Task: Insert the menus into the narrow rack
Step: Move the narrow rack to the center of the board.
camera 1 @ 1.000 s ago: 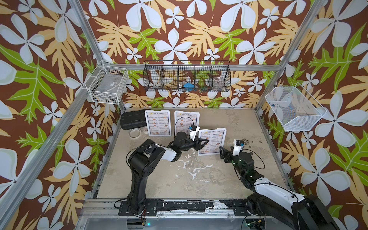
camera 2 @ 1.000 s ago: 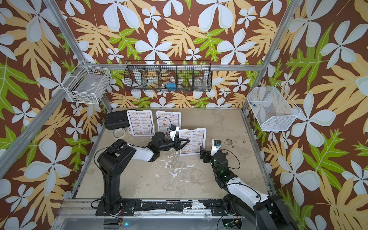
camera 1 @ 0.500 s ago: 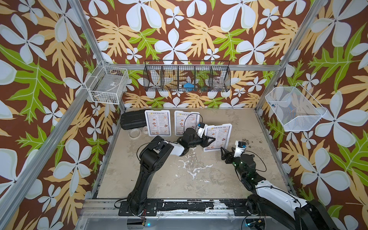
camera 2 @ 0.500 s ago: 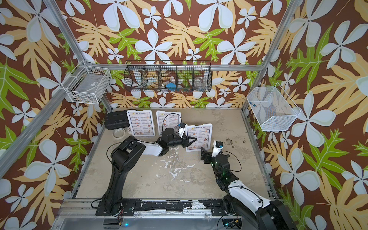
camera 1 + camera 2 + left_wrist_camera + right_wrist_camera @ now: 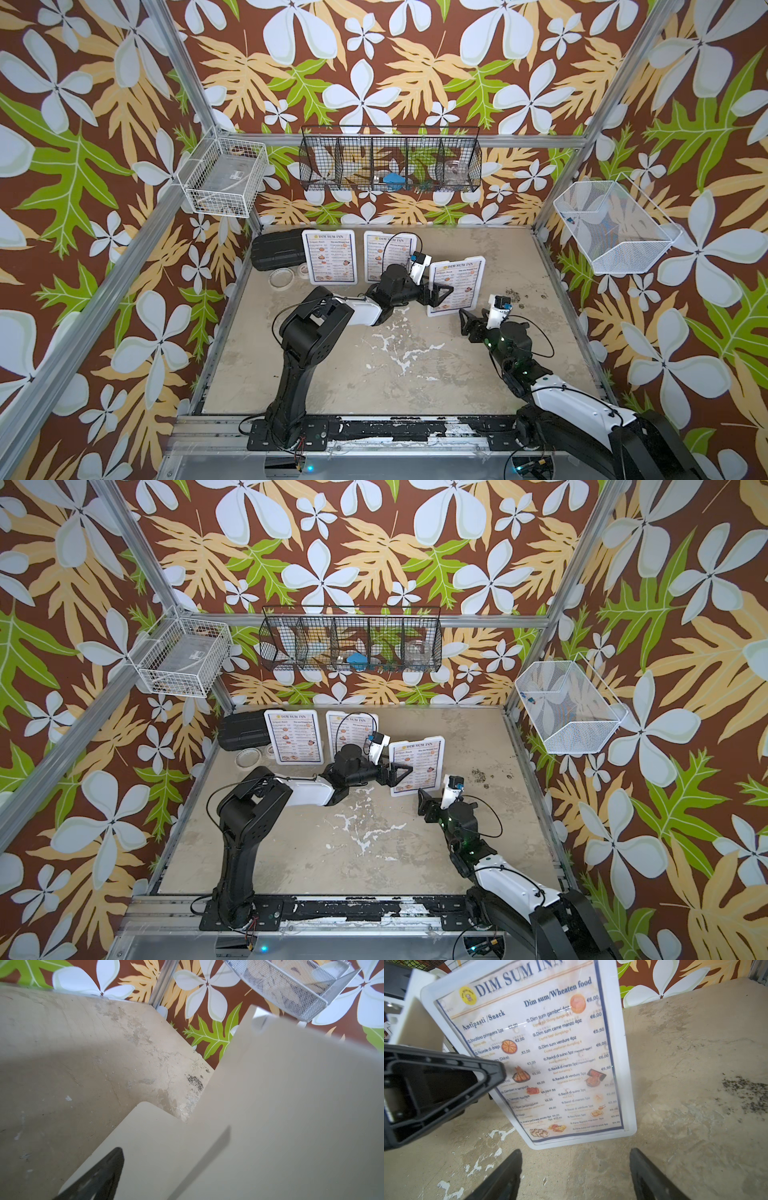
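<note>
**Item:** third menu (image 5: 463,282), a thin glossy white "DIM SUM INN" sheet with a dark blue border.
**Location:** right of frame centre in both top views. It stands nearly upright on its lower edge on the worn beige tabletop (image 5: 374,365); what props it cannot be told.
**Change:** a second ago the black left gripper (image 5: 444,289) held this sheet nearer frame centre. The sheet now sits slightly further right. The jaws are spread wide, one black finger (image 5: 492,1071) before the printed face, clamping nothing.
**Right gripper** (image 5: 575,1155): jaws well apart, empty, facing the sheet's bottom edge.
**Other two menus** (image 5: 330,257) (image 5: 382,255): upright, left of the third.
**Black wire rack** (image 5: 328,166): on the back wall, presumably the target; no menu seen inside.
**Reading:** probably a set-down for regrasp; insertion not begun.
</note>
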